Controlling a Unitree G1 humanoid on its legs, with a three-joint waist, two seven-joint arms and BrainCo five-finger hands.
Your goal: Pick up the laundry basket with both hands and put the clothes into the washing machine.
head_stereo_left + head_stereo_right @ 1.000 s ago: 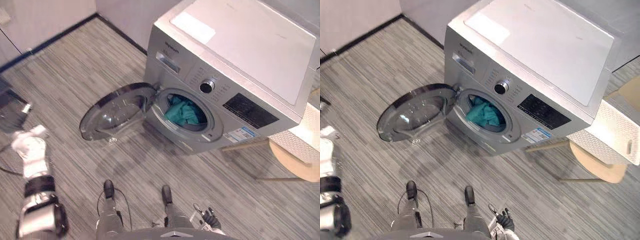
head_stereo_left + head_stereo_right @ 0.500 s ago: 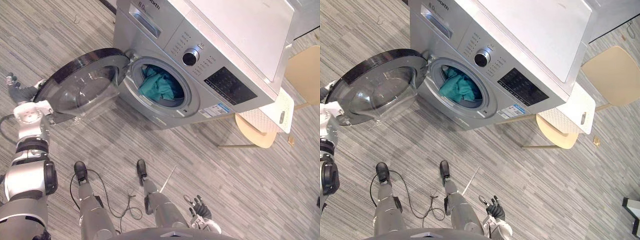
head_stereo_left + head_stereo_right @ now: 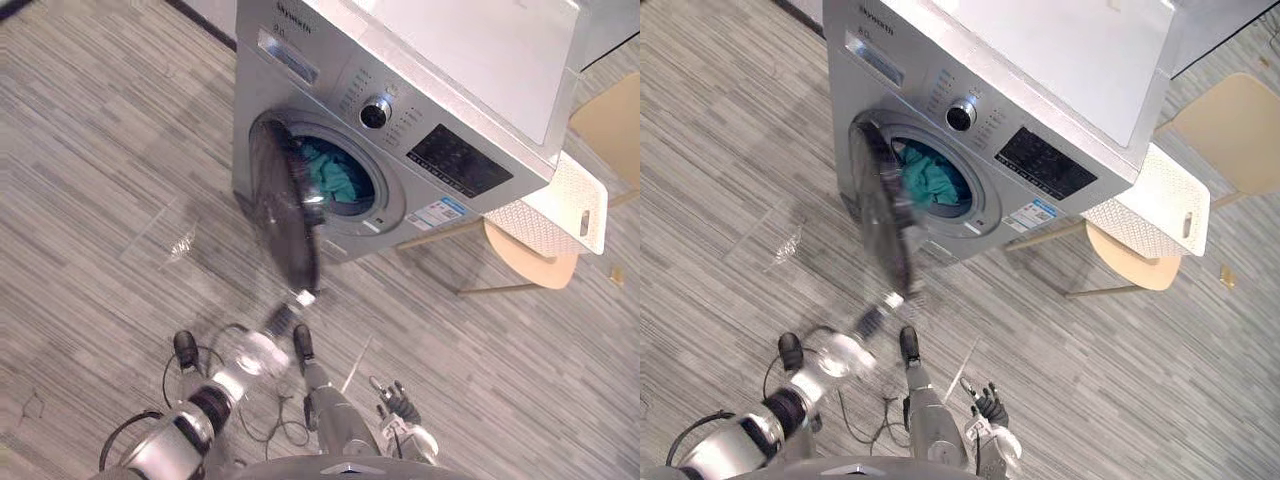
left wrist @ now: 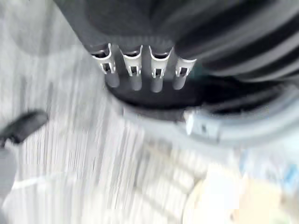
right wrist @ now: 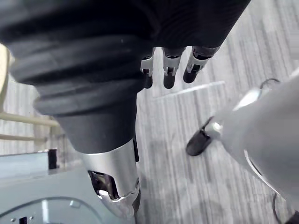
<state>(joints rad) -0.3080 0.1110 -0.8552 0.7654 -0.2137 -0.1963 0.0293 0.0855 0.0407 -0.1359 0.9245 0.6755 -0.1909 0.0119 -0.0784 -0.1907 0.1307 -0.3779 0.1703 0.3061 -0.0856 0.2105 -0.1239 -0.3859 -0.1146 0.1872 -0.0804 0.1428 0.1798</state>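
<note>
The silver washing machine (image 3: 440, 90) stands ahead, its round door (image 3: 283, 215) swung about halfway across the drum opening. Teal clothes (image 3: 335, 175) lie inside the drum. My left hand (image 3: 287, 315) reaches up just below the door's lower edge; in the left wrist view its fingers (image 4: 135, 77) are straight, at the dark door rim (image 4: 154, 99). My right hand (image 3: 393, 405) hangs low at my side, and its fingers (image 5: 168, 70) are relaxed over the floor. The white perforated laundry basket (image 3: 555, 205) rests on a beige chair to the machine's right.
A beige chair (image 3: 525, 260) carries the basket, and its backrest stands behind it. Striped grey flooring (image 3: 100, 170) spreads to the left of the machine and in front of it.
The door has swung from wide open to about half shut. My left arm has moved from the far left to under the door's edge. The camera has shifted too.
</note>
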